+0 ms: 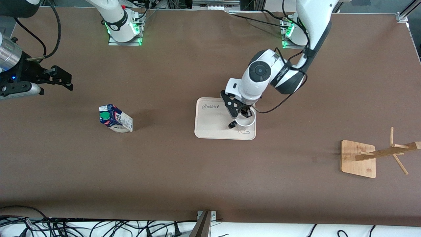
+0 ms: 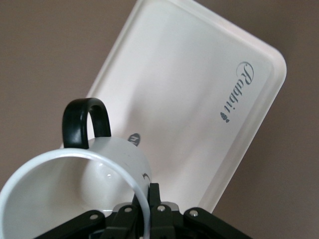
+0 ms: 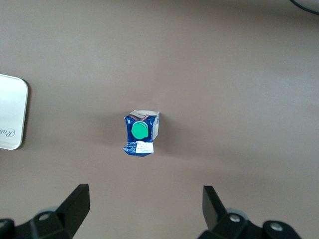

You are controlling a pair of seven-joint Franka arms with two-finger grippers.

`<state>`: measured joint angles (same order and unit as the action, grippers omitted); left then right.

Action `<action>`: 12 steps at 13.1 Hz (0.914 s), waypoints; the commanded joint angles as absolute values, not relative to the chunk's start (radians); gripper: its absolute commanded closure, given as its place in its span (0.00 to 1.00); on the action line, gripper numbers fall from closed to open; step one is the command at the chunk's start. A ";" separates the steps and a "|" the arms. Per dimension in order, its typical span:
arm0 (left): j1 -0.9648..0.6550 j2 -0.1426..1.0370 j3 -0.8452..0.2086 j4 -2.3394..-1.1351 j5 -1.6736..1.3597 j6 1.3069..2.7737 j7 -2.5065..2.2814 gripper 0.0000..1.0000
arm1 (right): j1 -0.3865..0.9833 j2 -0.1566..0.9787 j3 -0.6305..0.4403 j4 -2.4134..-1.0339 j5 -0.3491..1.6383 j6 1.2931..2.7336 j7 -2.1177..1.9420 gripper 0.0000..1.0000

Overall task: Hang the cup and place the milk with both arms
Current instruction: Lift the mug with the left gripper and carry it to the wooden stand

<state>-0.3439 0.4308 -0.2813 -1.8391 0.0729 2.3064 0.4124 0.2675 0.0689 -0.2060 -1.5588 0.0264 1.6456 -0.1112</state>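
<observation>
- Black and spread wide, the right tool (image 1: 62, 79) hangs over bare brown tabletop (image 1: 184, 171) at about nine o'clock in the front view, holding nothing; the right arm looks to be waiting, its wrist camera aimed down at the carton.
- Blue-and-white milk (image 1: 115, 119) stands on the tabletop toward the right arm's end, its green cap (image 3: 140, 130) up. It sits clear of other objects, so a top-down pinch looks open to the right tool.
- Cream tray (image 1: 210, 128), printed "Rabbit", lies near the centre; it seems the likely spot for the carton, and most of it is bare.
- White cup (image 1: 246, 121) sits over the tray's corner toward the left arm's end, at about three o'clock from the carton. The left tool (image 1: 242, 116) is clenched on its rim, one finger inside and one outside in the left wrist view, and the black handle (image 2: 84, 122) stays free for hooking over a peg.
- Wooden rack (image 1: 375, 156) stands at about four o'clock from the tray, pegs bare; the cup is not yet hung.
</observation>
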 commanded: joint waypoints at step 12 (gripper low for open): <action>0.070 0.344 -0.265 -1.387 0.021 1.749 0.195 1.00 | 0.259 0.077 -0.201 -1.537 0.015 1.632 -0.104 0.00</action>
<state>0.0052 0.3274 -0.2501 -1.4242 0.0339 1.7768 0.2293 0.2661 0.0698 -0.2069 -1.5586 0.0264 1.6454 -0.1112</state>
